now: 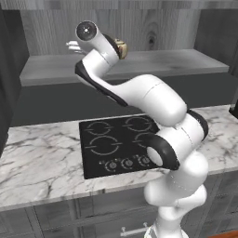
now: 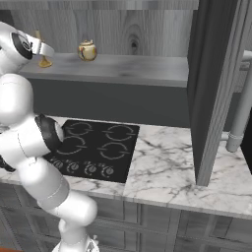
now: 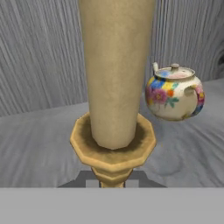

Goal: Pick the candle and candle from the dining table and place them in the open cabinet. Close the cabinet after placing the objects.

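Here, the gripper (image 3: 112, 181) is pinching the gold candlestick of the yellow candle (image 3: 114, 74), which is standing on the grey cabinet shelf (image 2: 128, 69), near a flowered teapot (image 3: 175, 92).

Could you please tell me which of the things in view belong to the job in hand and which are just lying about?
Part of the job:
- candle in its gold candlestick, held in the shut claw
- cabinet shelf it goes on
- open cabinet door

Just lying about:
- flowered teapot on the shelf
- black cooktop
- marble counter
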Robot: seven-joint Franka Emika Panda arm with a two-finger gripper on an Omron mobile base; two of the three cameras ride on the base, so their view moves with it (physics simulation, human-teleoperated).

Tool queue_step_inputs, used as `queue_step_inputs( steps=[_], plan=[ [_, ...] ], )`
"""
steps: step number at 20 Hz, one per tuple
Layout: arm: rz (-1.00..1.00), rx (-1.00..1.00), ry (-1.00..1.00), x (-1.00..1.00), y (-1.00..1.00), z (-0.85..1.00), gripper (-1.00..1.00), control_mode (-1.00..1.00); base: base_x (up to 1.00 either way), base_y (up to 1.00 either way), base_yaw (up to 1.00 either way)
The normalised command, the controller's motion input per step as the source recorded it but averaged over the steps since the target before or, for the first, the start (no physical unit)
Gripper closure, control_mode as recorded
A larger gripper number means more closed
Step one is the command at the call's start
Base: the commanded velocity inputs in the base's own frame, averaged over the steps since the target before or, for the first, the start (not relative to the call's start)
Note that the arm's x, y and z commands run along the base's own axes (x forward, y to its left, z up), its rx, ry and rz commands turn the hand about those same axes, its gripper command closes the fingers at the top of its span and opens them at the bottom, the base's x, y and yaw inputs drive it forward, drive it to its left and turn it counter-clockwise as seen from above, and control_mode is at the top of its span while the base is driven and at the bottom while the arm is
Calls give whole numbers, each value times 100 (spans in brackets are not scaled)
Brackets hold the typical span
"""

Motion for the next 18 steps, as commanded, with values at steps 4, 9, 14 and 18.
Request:
queue_step_inputs(
  steps=[4,9,14,18],
  plan=[
    [-1,-6,2,41,8,-13,100,-100,0,0,0],
    [0,-3,0,29,8,-11,100,-100,0,0,0],
    [0,0,0,30,15,-8,100,-100,0,0,0],
    [0,0,0,26,10,-12,-100,-100,0,0,0]
  ],
)
